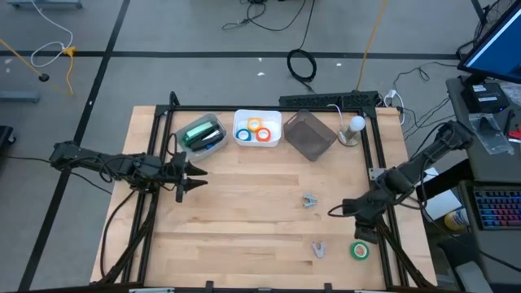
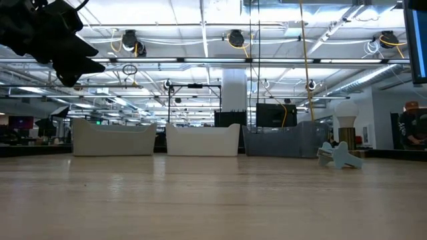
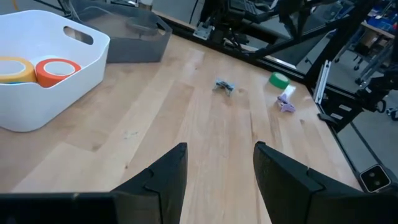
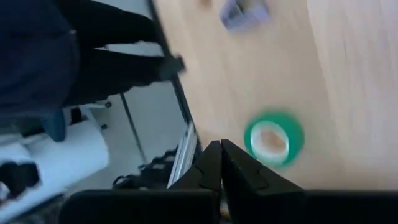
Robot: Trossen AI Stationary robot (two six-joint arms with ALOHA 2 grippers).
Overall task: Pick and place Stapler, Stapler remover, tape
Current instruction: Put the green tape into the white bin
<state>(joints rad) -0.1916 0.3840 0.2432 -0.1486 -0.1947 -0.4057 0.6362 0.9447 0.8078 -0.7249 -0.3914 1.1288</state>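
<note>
Hovering empty and pinched closed, right gripper [image 4: 219, 163] sits just beside green ring-shaped tape roll [image 4: 273, 138] (lower right, high view); left gripper [image 3: 217, 171] parted, empty.

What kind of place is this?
Probably a robotics lab or workshop: a framed wooden table on a concrete floor with loose cables, exposed ceiling pipes and strip lights, and a monitor alongside.

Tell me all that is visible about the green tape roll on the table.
The green tape roll is a small ring with an open centre through which the wood shows. It lies flat on the wooden table, near its front right corner, away from the white bin. Nothing touches it: the right gripper, fingers shut and empty, is just beside it.
</note>
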